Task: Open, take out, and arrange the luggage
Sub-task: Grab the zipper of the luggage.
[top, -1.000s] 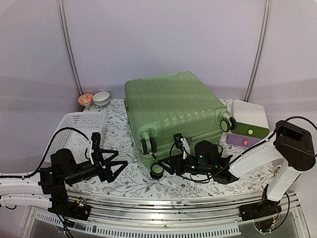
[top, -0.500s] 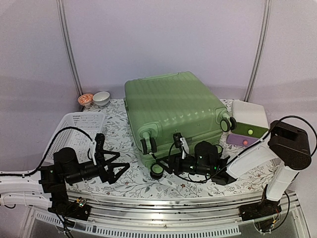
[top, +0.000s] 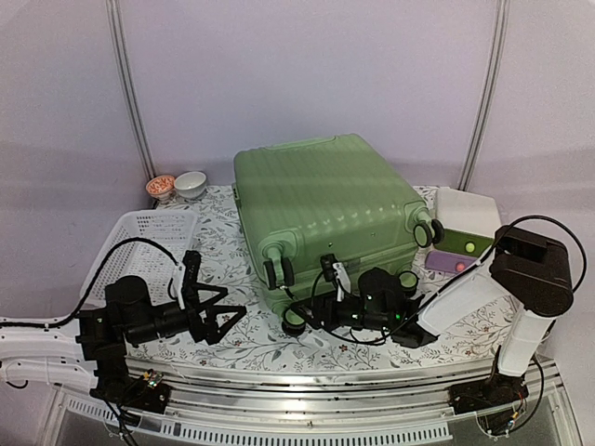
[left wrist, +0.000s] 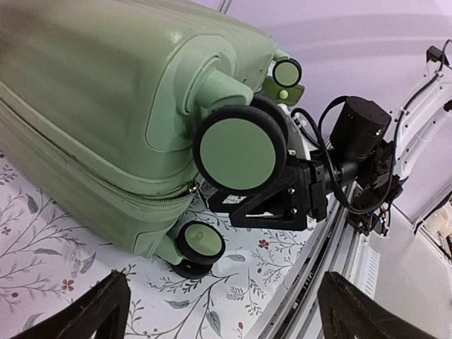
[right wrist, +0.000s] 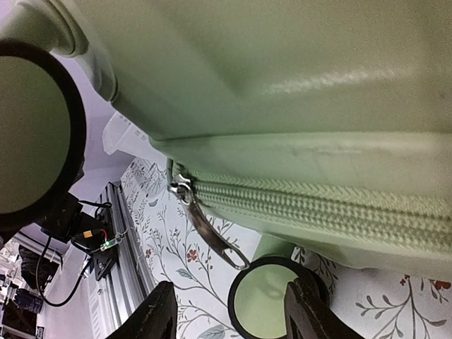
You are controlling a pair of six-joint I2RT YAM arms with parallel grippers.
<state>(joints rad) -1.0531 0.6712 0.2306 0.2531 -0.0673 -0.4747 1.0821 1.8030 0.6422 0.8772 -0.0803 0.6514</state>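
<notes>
Closest to me, the left pincer (left wrist: 224,293) is hanging wide open with nothing in it, low over the flowered desk (top: 251,348). Over the last second it has been creeping right, toward the near-left corner of the luggage (top: 325,200), and its camera is now filling up with a black-rimmed wheel (left wrist: 240,152).

Just beyond, the right pincer (right wrist: 232,289) is lying along the case's near edge and has been staying nearly in place. Its fingers are standing apart and gripping nothing. The metal zipper pull (right wrist: 212,236) is dangling just past their tips, not between them.

The luggage itself is lying flat mid-desk, wheels toward the arms, and its zip is running closed along the seam. So I am judging that opening is not yet begun: the right arm is lining up on the pull and the left is coming in to steady the shell. Pinching that thin tab is looking like the fiddly part.

Farther back, a white basket (top: 139,232) is sitting to the left, two small bowls (top: 191,183) behind it, and a box (top: 465,228) to the right.
</notes>
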